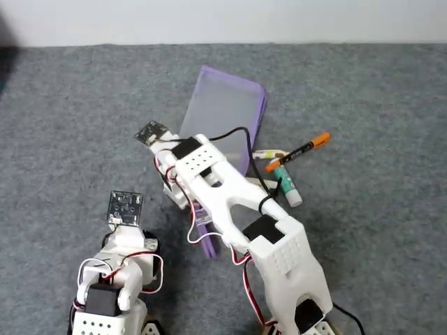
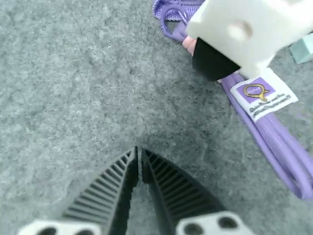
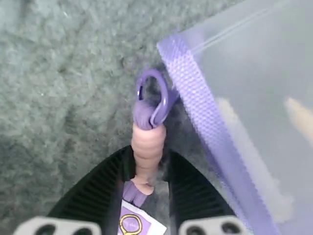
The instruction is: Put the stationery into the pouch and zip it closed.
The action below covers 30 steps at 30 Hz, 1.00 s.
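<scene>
High view: purple pouch (image 1: 227, 105) lies on the grey tabletop (image 1: 377, 84). Pen (image 1: 302, 149) and glue stick (image 1: 287, 187) lie just beside the pouch, outside it.
Left wrist view: left claw (image 2: 139, 154) closed, empty, near the pouch edge.
Right wrist view: right claw (image 3: 147, 159) pinches the pink zipper pull (image 3: 145, 147) at the pouch corner.

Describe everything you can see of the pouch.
The pouch is a flat rectangle of frosted translucent plastic with purple woven edging, lying on the grey carpet. Pale shapes show faintly through its wall. A purple ring at one corner carries a pink pull, clamped by the right gripper. The right arm crosses over it.
</scene>
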{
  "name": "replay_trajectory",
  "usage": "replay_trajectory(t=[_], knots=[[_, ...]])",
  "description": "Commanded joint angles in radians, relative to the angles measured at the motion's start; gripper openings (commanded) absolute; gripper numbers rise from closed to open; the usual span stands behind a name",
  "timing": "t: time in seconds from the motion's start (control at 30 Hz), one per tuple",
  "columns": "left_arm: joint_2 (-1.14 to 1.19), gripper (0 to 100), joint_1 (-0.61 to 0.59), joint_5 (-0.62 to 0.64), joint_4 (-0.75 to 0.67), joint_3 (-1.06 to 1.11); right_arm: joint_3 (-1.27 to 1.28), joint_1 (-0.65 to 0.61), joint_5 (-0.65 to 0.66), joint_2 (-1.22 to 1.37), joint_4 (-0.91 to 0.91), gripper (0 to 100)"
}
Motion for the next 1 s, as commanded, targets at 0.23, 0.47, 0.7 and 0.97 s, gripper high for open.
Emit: replay_trajectory(t=[0.23, 0.47, 0.7, 0.97], knots=[[-0.014, 2, 0.008, 0.005, -0.014, -0.021, -0.091, 0.001, -0.005, -0.266, 0.246, 0.9], [-0.014, 2, 0.008, 0.005, -0.014, -0.021, -0.091, 0.001, -0.006, -0.357, 0.346, 0.9], [-0.014, 2, 0.008, 0.005, -0.014, -0.021, -0.091, 0.002, -0.006, -0.426, 0.478, 0.9], [-0.014, 2, 0.008, 0.005, -0.014, -0.021, -0.084, 0.008, -0.006, -0.521, 0.504, 0.9]])
